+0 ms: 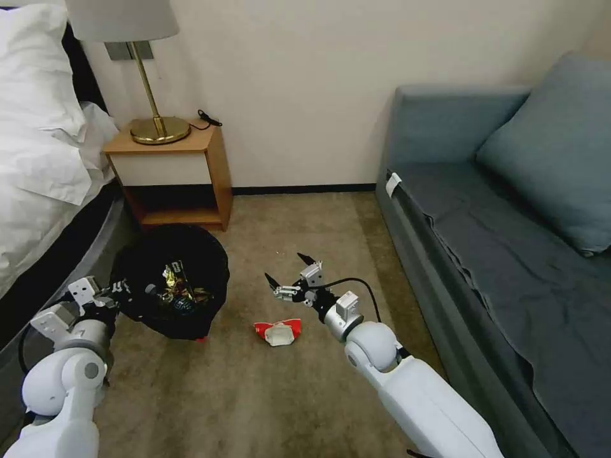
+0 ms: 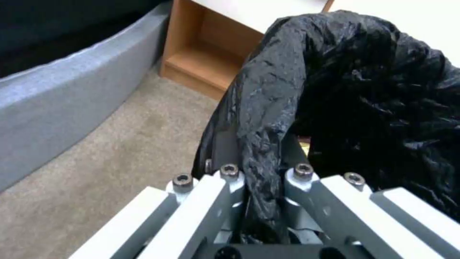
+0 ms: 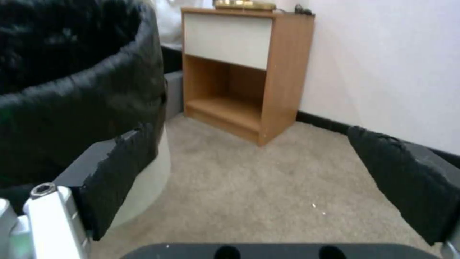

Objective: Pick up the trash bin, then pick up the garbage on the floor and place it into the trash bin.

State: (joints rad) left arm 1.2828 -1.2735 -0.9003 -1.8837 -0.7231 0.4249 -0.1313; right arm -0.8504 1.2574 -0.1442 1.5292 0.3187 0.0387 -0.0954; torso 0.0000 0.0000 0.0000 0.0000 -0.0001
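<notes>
Left end effector (image 1: 118, 294): pressed together on the near rim of the trash bin (image 1: 172, 280), pinching the black bag liner; the left wrist view shows the fingers (image 2: 230, 187) clamped on a fold of the crinkly plastic (image 2: 261, 144).
Trash bin: held at the left side of the carpet, in front of the nightstand (image 1: 175, 172) and close to the bed edge (image 1: 76, 242); whether its base touches the floor cannot be told. Pale base visible in the right wrist view (image 3: 143, 187).
Bin contents: shiny gold-brown wrapper (image 1: 173, 273) and other small pieces lying inside the liner.
Right end effector (image 1: 289, 272): spread wide, nothing between the black fingertips, hovering over the carpet to the right of the bin; in the right wrist view its pads (image 3: 120, 162) frame bare carpet, bin wall just beside one pad.
Garbage on floor: crumpled red-white wrapper (image 1: 278, 331) on the carpet, near the right end effector and on the robot's side of it, apart from the bin.
Surroundings: grey-blue sofa (image 1: 509, 235) along the right edge of the carpet; brass lamp (image 1: 159, 127) on the nightstand top.
</notes>
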